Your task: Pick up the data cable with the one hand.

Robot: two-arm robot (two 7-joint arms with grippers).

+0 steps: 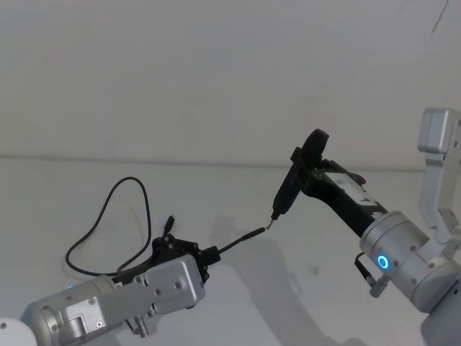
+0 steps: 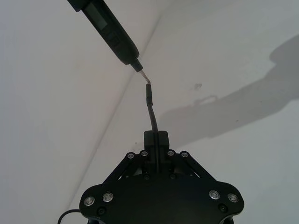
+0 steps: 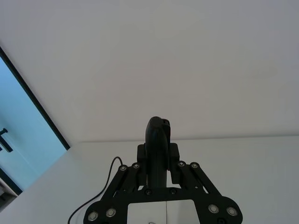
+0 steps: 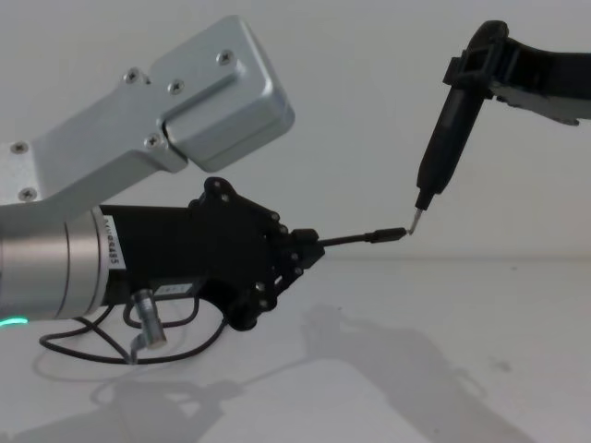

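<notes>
- Black cable (image 1: pixel 108 216) is pinched near its plug end in the left hand (image 1: pixel 207 257), fingers closed narrowly on it, low on the left and raised off the white bench (image 1: pixel 302 288).
- The plug (image 4: pixel 388 235) sticks out rightward past the fingertips; the rest of the cable loops back to the far left and trails on the bench.
- The right hand (image 3: pixel 159 154), high on the right, is clamped around a slim black tool (image 1: pixel 292 184) whose bent tip (image 4: pixel 416 221) touches, or sits just beside, the plug.
- Risk: the grip covers little of a thin, slick cord, so a push from the tool tip could slide or twist it out.
- Risk: lifting further may drag the trailing loop, and that pull could tug the cable back through the fingers.
</notes>
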